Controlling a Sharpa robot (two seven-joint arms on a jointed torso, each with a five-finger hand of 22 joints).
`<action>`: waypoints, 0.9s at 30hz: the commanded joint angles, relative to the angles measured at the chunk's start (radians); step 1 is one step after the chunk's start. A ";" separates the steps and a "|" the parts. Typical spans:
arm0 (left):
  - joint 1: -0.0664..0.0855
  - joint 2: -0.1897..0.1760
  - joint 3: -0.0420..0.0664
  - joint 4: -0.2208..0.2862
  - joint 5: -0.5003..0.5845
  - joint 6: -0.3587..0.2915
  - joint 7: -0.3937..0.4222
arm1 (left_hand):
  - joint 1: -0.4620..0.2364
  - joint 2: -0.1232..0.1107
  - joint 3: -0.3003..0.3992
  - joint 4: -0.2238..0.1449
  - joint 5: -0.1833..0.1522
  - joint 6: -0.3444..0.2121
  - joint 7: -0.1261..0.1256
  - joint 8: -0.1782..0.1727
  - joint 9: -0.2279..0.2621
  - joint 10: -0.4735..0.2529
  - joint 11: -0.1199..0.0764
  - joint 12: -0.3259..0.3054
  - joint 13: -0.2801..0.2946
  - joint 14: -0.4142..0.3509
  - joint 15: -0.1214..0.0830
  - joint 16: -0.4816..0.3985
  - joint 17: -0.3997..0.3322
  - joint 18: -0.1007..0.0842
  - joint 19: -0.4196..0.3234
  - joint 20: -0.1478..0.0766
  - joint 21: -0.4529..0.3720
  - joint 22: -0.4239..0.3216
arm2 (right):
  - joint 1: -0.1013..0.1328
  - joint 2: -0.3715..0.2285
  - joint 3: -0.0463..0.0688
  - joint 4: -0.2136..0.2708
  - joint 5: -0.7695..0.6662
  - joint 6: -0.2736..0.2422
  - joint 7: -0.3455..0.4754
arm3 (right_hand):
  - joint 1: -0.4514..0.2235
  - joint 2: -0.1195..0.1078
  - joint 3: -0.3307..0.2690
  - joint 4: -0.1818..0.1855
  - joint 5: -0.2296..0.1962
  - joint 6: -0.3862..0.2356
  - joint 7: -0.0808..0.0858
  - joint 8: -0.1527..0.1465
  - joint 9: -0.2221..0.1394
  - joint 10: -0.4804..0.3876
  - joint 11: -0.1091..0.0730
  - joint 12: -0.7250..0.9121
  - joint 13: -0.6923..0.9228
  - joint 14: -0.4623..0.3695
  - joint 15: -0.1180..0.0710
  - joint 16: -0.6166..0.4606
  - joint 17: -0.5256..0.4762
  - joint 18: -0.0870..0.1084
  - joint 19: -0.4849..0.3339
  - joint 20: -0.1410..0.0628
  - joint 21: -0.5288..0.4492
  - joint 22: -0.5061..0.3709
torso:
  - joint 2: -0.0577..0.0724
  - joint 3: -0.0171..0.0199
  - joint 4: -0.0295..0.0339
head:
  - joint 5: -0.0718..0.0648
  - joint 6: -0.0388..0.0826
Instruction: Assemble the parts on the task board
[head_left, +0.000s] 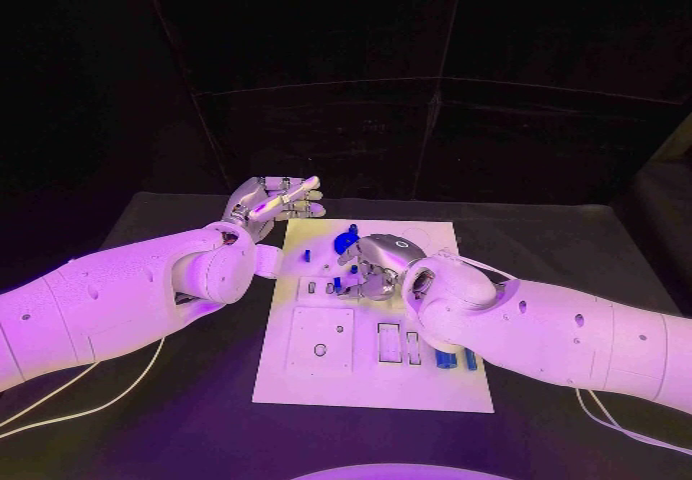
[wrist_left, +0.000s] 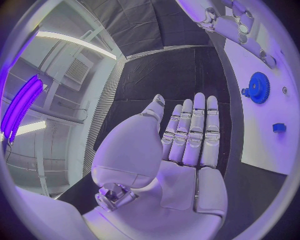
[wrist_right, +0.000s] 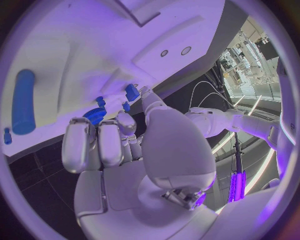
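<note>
The white task board (head_left: 378, 385) lies in the middle of the black table. A blue gear (head_left: 346, 240) sits at its far end, also seen as the gear (wrist_left: 257, 87) and the gear (wrist_right: 95, 116). My right hand (head_left: 378, 265) is curled over the board just in front of the gear. Its thumb and a fingertip hover over a small blue part (wrist_right: 132, 92) standing on the board. My left hand (head_left: 274, 205) hovers at the board's far left corner, flat, fingers (wrist_left: 194, 130) straight, holding nothing. Blue cylinders (head_left: 454, 358) lie near my right forearm.
A small blue peg (head_left: 306, 255) stands on the board's left side, and a blue piece (wrist_left: 279, 128) shows near the gear. Recessed slots (head_left: 389, 342) and a square plate (head_left: 322, 338) mark the board's near half. Thin cables (head_left: 87, 385) run across the table at the left.
</note>
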 joint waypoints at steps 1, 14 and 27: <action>0.002 -0.003 0.001 0.000 -0.036 0.041 -0.027 | -0.007 0.005 -0.011 0.002 0.002 0.008 -0.001 -0.003 -0.002 0.012 -0.003 0.006 0.002 0.013 -0.002 0.004 0.005 0.016 0.014 -0.002 0.005 0.001 | 0.006 -0.031 0.001 0.037 -0.037 -0.081 0.126 | 0.009 0.007 -0.046 0.029 -0.008 -0.011 0.000 0.000 0.001 -0.010 0.001 0.002 -0.004 0.018 0.007 -0.009 -0.007 -0.008 -0.001 0.009 -0.008 -0.003 | -0.002 -0.0008 -0.0003 | 0.004 0.000; 0.034 -0.032 0.001 -0.003 -0.416 0.160 -0.379 | -0.159 -0.031 -0.140 0.097 0.006 0.079 -0.052 0.053 0.030 0.133 -0.067 0.096 0.077 0.289 -0.092 0.280 0.191 0.009 0.273 -0.095 0.130 0.063 | 0.097 -0.215 0.004 0.125 0.201 -0.121 0.275 | 0.114 0.086 -0.099 0.038 0.033 0.003 -0.004 0.031 0.006 -0.021 -0.003 -0.004 -0.018 0.015 0.004 -0.020 -0.022 -0.006 -0.008 0.006 -0.015 -0.015 | -0.021 0.0071 -0.0082 | 0.013 0.002; 0.115 0.014 0.001 -0.030 -0.840 0.485 -0.844 | -0.130 0.044 -0.231 0.134 0.010 0.091 -0.123 0.221 0.178 0.132 -0.139 0.567 0.525 0.431 -0.173 1.379 1.331 -0.092 0.534 -0.190 0.999 0.966 | 0.150 -0.276 0.037 0.077 0.410 -0.149 0.315 | 0.133 0.111 -0.113 0.029 0.064 0.022 -0.003 0.047 0.006 -0.016 -0.003 -0.002 -0.021 0.015 0.004 -0.023 -0.026 -0.006 -0.008 0.006 -0.016 -0.016 | -0.045 0.0189 -0.0206 | 0.032 -0.005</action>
